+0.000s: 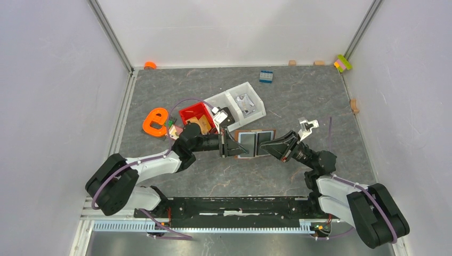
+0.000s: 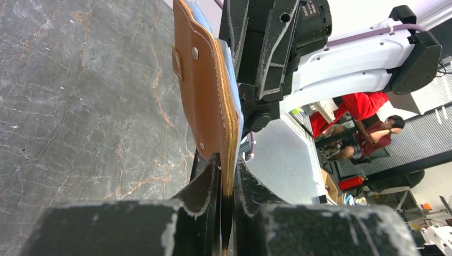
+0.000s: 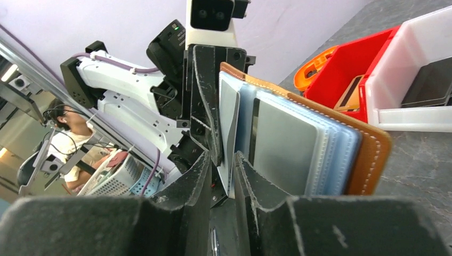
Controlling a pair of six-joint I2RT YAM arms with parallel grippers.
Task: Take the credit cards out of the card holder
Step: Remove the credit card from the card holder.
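Observation:
The brown leather card holder (image 2: 205, 90) hangs edge-on in my left gripper (image 2: 227, 160), which is shut on its lower edge. In the top view the holder (image 1: 255, 143) lies open between my left gripper (image 1: 230, 145) and my right gripper (image 1: 273, 147), above the table. In the right wrist view the holder's clear sleeves (image 3: 298, 144) fan out from the brown cover (image 3: 373, 154). A pale blue, silvery card (image 3: 228, 117) stands between my right gripper's (image 3: 222, 153) fingers. The jaws are narrowly apart, with a slit between the left finger and the card. An orange-tan card shows in the red bin.
A red bin (image 1: 196, 116) and a white bin (image 1: 242, 102) stand just behind the left gripper. An orange tape dispenser (image 1: 155, 122) lies to their left. A blue block (image 1: 266, 76) lies farther back, and small blocks line the back and right walls.

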